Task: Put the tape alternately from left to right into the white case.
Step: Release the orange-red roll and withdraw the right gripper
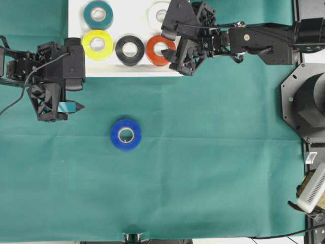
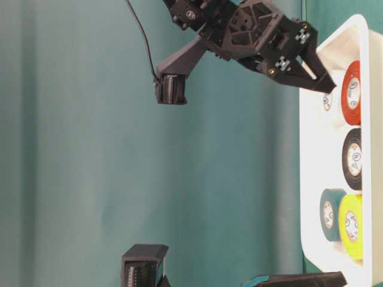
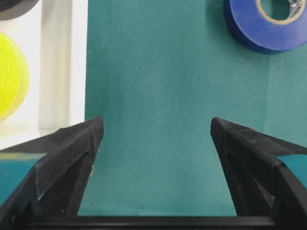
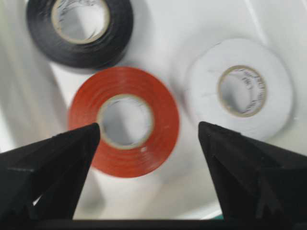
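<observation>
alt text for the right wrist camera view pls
Looking down between the right gripper's two open black fingers, a red-orange tape roll lies flat in the white case. A white roll lies to its right and a black roll above it.

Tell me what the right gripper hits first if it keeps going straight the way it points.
Probably the red-orange ring-shaped tape roll, lying in the shallow white plastic case. The open right gripper frames it directly ahead, though the gap between them is unclear.
</observation>
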`<state>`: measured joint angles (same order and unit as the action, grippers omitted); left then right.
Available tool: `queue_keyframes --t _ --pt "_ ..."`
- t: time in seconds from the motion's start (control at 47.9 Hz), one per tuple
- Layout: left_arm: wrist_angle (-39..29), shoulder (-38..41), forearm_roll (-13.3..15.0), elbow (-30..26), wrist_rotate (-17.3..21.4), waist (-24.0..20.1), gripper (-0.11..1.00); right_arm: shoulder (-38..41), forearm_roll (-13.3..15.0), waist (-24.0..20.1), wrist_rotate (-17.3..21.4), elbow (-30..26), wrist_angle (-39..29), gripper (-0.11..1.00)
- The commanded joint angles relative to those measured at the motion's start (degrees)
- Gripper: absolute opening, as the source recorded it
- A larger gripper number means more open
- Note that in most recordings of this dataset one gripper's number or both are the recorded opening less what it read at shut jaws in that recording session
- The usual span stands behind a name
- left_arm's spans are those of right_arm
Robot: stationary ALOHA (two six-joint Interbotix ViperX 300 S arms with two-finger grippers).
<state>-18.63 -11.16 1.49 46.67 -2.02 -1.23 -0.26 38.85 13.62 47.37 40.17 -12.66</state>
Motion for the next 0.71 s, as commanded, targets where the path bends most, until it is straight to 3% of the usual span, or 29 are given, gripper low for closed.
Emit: queue_keyframes --t 0.0,0.689 --pt "0.5 -0.7 0.1 -0.4 0.0 0.1 0.99 -2.6 0.2 -1.6 0.0 0.0 1.1 0.87" --pt "1.2 -0.7 0.1 -0.6 0.0 0.1 0.99 -9.8 0.2 -11.9 0.1 7.5 5.2 0.87"
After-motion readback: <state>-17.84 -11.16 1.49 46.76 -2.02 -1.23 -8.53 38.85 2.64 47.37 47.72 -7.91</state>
